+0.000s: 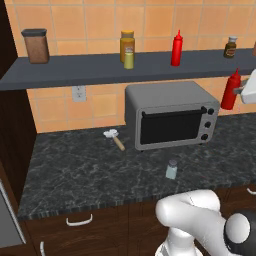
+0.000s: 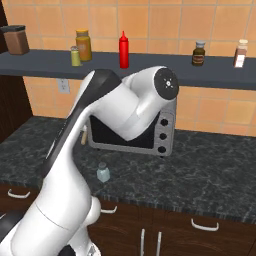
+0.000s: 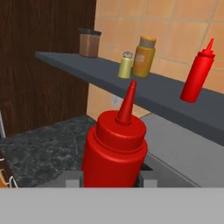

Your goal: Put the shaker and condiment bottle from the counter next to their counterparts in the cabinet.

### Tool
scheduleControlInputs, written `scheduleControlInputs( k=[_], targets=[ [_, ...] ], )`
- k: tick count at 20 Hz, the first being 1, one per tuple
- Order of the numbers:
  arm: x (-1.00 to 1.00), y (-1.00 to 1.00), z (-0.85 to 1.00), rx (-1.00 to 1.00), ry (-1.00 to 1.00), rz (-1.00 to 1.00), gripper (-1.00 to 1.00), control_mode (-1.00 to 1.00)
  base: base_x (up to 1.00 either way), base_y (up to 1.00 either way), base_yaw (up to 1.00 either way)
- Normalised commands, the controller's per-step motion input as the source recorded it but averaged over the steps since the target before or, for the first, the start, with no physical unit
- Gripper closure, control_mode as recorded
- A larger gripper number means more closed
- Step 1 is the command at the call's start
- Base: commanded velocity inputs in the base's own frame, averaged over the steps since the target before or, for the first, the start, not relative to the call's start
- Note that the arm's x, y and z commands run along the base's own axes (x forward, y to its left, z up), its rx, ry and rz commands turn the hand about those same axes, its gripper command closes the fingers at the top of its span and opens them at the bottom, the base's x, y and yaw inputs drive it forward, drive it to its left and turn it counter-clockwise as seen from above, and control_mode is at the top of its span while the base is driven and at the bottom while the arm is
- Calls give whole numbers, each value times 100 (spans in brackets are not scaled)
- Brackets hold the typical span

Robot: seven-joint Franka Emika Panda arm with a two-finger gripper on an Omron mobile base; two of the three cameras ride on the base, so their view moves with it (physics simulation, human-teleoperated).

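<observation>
Gripper [image 3: 113, 179]: a red squeeze bottle [image 3: 115, 148] is being pinched between the two fingers, low on its body, as seen in the hand view.
Held bottle: it is being carried upright in the air, nozzle pointing up; in the left base view the held bottle [image 1: 231, 89] is being kept to the right of the toaster oven [image 1: 171, 114], above the counter [image 1: 75, 170] and just under the front edge of the shelf [image 1: 100, 70].
Shelf: a long dark grey slab is being shown running along the tiled wall, above the toaster oven.
Second red bottle [image 1: 176, 48]: it is standing upright on the shelf, to the right of the amber jar [image 1: 127, 44].
Yellow-green shaker [image 1: 129, 58]: it is standing on the shelf just in front of the amber jar, touching or nearly touching it; which cannot be told.
Glass shaker [image 1: 171, 169]: the small pale shaker with a grey cap is standing upright on the counter, in front of the toaster oven and apart from it.
Brown canister [image 1: 36, 46]: it is sitting at the left end of the shelf, well apart from the jar.
Small brown bottle [image 1: 230, 47]: it is standing on the shelf, to the right of the second red bottle.
Small utensil [image 1: 114, 138]: a white-headed tool with a pale handle is lying on the counter just left of the toaster oven.
</observation>
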Motion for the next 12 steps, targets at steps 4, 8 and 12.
scheduleControlInputs(
  k=[4,8,12],
  targets=[
    [0,0,49,0,0,-1,100,-100,0,0,0],
    [3,0,40,0,0,-3,100,-100,0,0,0],
    [28,5,37,0,0,-5,100,-100,0,0,0]
  ],
)
